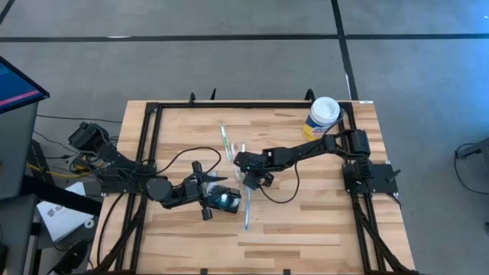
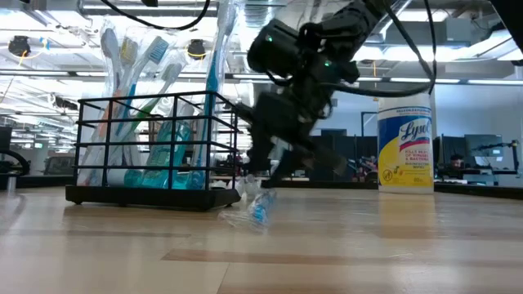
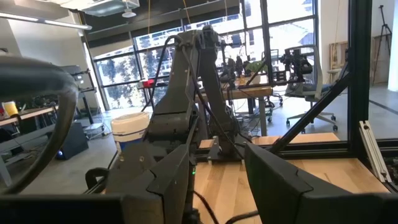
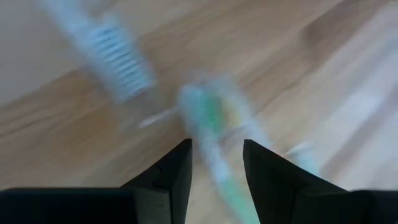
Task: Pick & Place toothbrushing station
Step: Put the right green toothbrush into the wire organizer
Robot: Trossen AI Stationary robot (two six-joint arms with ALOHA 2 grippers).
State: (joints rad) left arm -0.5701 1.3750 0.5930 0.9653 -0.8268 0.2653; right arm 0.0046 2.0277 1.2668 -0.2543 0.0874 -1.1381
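Toothbrushing station (image 2: 155,151) holds upright toothbrushes (image 2: 122,82); right jaws straddle wrapped toothbrush (image 4: 214,134); left jaws parted, empty.

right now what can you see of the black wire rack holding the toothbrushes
The black wire rack is a low box of thin dark bars on a solid dark base, standing upright on the wooden table. It holds several wrapped toothbrushes leaning upright, handles clear, blue and teal, and something teal low inside. In the high view the left gripper lies over its left end, but most of it shows. A loose wrapped toothbrush lies on the table by its corner; whether they touch is unclear.
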